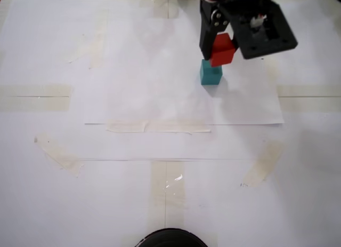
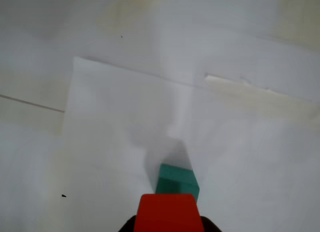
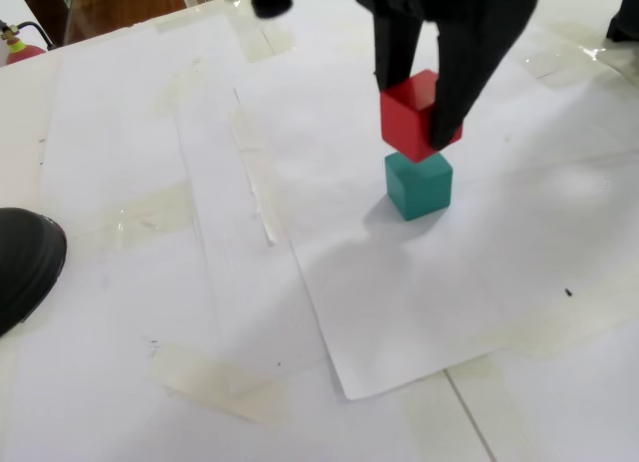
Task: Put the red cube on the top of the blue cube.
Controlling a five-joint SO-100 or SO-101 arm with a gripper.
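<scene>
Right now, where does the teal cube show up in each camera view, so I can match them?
A fixed view: teal cube, upper right of center, under the red cube.
Wrist view: teal cube, bottom center, just beyond the red cube.
A fixed view: teal cube, upper right, below the red cube.
Shared landmark: the red cube held in the end effector, directly above it.

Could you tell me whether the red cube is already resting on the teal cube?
Cannot tell: the matte red cube, clamped in the black gripper, sits tilted directly above the teal cube; contact is unclear.
</scene>
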